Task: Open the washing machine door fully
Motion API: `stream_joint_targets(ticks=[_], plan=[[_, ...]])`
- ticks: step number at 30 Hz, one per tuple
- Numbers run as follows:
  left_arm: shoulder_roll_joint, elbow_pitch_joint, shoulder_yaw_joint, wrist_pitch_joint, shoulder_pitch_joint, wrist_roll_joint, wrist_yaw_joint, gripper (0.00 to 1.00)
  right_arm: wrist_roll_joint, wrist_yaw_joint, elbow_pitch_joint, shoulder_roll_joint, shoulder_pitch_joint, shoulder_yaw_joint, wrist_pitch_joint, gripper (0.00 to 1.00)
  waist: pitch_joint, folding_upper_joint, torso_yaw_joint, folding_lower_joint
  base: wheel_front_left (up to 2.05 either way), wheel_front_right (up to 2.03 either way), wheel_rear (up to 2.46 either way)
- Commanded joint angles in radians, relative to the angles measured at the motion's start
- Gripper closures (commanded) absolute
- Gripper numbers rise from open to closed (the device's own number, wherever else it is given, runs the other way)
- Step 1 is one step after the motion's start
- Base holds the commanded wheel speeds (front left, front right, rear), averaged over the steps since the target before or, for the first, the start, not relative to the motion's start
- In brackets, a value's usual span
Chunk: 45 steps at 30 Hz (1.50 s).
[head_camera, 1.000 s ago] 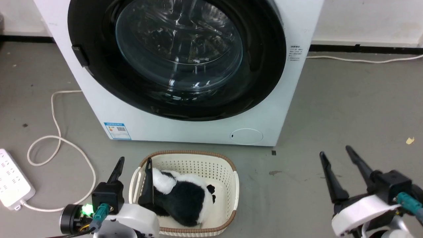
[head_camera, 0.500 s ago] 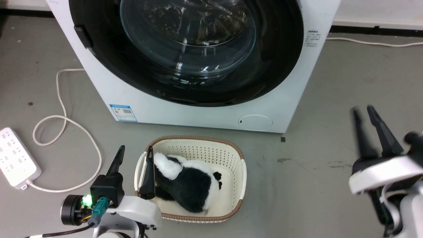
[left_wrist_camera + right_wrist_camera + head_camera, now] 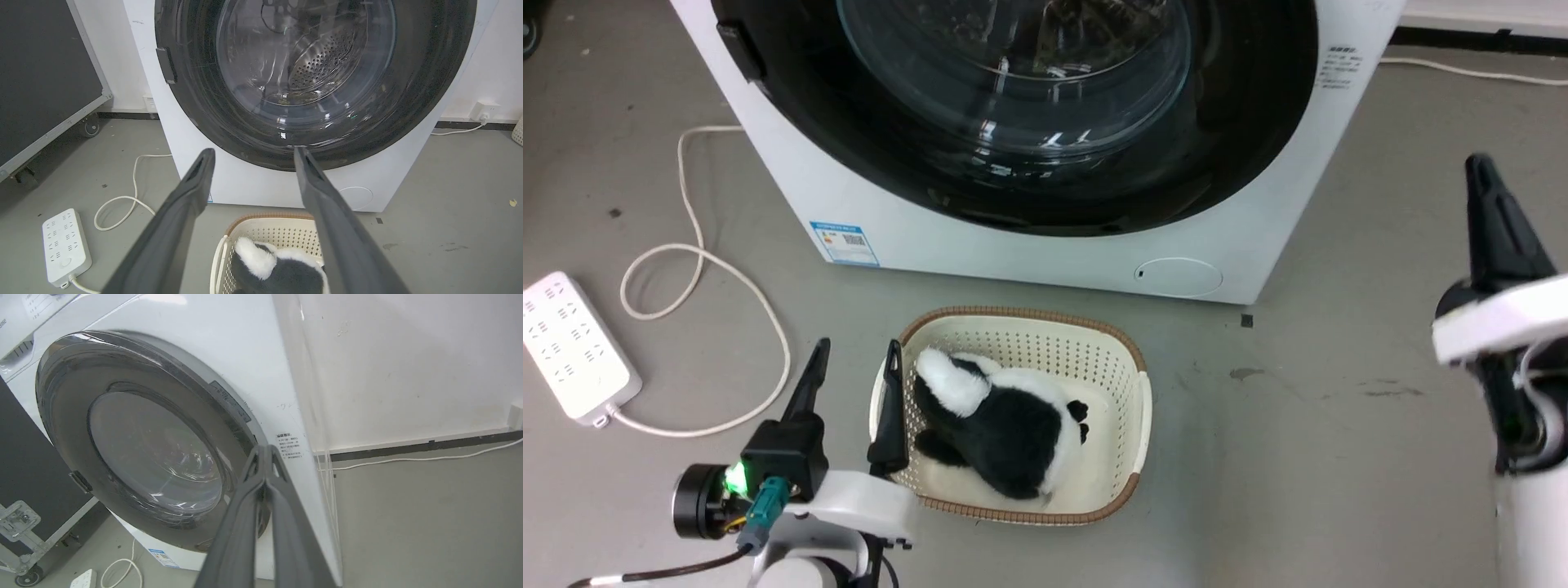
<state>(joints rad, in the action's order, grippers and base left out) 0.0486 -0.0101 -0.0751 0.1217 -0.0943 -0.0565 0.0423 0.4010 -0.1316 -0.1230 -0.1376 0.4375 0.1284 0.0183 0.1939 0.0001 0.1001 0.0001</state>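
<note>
Glossy black round washing machine door, bulging glass centre, sits shut; your left gripper is spread, right gripper pinched together.

door top cropped, label text illegible

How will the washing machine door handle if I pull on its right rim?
The washing machine door looks stiff: thick black ring around a glass bowl, so it likely swings as one piece. Its glossy, reflective face will probably be slippery for the shut right gripper; hook the rim. Nearly machine-wide, it is probably heavy.
</note>
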Motion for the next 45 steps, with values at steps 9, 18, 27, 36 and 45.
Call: stream_joint_targets(ticks=[9,18,27,36,45], plan=[[0.001,0.004,-0.007,0.027,-0.045,-0.012,0.007,0.00,0.156,0.001,-0.161,0.021,0.218,0.105,0.147,1.00,0.058,-0.0001,0.034,-0.0001,0.00,0.00,0.00],[0.001,0.002,-0.028,0.046,-0.069,-0.027,0.017,0.00,0.233,0.001,-0.347,0.005,0.412,0.177,0.307,1.00,0.108,-0.0001,0.067,-0.0001,0.00,0.00,0.00],[0.001,-0.003,-0.049,0.065,-0.095,-0.036,0.032,0.00,0.261,0.001,-0.553,-0.044,0.591,0.264,0.425,1.00,0.149,-0.0001,0.103,-0.0001,0.00,0.00,0.00],[0.001,-0.003,-0.064,0.083,-0.114,-0.046,0.042,0.00,0.317,0.001,-0.753,-0.083,0.778,0.357,0.562,1.00,0.191,-0.0001,0.132,-0.0001,0.00,0.00,0.00],[0.001,-0.011,-0.078,0.102,-0.133,-0.054,0.052,0.00,0.376,0.001,-0.892,-0.111,0.906,0.426,0.669,1.00,0.219,-0.0001,0.153,-0.0001,0.00,0.00,0.00]])
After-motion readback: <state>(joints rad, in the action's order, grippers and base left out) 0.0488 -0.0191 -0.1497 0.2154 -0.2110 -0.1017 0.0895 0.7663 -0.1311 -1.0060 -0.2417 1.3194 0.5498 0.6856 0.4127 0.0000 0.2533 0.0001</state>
